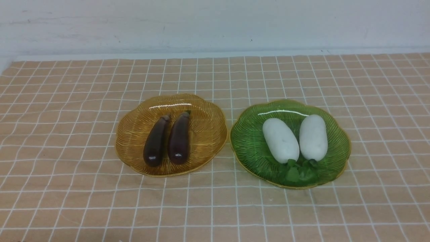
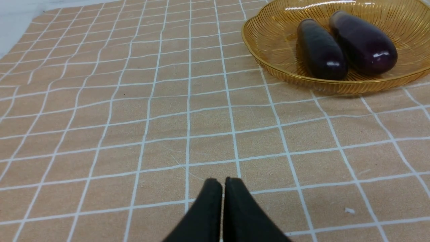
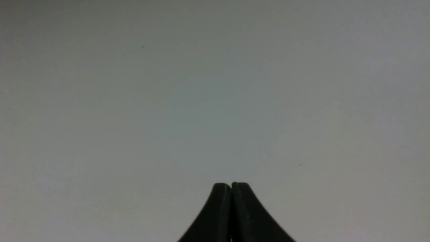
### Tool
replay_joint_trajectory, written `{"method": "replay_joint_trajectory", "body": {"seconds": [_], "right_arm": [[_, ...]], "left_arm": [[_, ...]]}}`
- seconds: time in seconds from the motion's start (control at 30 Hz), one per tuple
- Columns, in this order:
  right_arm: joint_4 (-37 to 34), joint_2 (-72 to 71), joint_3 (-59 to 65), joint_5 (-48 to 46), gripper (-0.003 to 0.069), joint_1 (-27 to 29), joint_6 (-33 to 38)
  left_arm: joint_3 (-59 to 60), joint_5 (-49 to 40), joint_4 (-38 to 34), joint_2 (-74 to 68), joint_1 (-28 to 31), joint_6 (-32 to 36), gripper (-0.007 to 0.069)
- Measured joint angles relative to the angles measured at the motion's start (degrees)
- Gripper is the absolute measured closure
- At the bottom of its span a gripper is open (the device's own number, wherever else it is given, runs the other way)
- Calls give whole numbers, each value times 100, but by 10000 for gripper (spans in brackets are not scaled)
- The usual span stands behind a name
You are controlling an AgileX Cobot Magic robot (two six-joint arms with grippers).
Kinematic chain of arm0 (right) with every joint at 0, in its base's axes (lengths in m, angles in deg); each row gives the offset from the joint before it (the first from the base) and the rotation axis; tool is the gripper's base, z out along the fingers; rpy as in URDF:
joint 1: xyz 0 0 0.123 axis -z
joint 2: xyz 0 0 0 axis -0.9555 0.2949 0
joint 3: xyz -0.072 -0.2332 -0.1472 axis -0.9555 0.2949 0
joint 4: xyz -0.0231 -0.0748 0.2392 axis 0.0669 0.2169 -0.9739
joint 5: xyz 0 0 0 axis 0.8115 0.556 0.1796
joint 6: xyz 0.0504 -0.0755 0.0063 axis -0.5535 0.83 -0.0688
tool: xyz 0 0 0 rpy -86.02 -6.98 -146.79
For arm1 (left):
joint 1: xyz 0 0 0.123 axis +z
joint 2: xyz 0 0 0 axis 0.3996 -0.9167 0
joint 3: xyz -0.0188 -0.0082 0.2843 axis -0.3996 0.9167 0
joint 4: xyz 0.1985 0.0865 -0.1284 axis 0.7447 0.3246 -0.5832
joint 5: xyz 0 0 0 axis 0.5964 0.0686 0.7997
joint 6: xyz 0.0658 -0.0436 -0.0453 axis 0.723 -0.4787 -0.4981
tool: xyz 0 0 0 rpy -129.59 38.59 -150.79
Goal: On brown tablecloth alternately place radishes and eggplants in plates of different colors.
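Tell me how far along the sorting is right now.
It looks finished: both eggplants lie side by side in the amber plate, both radishes in the green plate. Nothing is in hand: the left gripper and right gripper are shut and empty. Nothing remains on the brown tablecloth.

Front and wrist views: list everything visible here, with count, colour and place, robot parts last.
brown tablecloth: one, tan with white grid, under everything.
amber plate: one, on the robot's left.
green plate: one, on the robot's right.
eggplants: two, dark purple, side by side in the amber plate.
radishes: two, white with green tufts, in the green plate.
wall: one, white, behind the cloth.
left gripper: black, shut, empty, over bare cloth.
right gripper: black, shut, facing a plain grey surface.
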Motion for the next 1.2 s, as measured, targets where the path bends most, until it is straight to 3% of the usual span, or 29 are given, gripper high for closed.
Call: {"method": "replay_joint_trajectory", "body": {"seconds": [0.4,0.57,0.9,1.2], "right_arm": [[5,0,0,-13,674,0,45],[29,0,135,-448,674,38,301],[277,0,1734,-1820,674,1123,778],[366,5,2297,-2786,674,1367,819]], "left_arm": [[0,0,0,0,0,0,628],[0,0,0,0,0,0,628],[0,0,-2,0,0,0,628],[0,0,-2,0,3,0,628]]}}
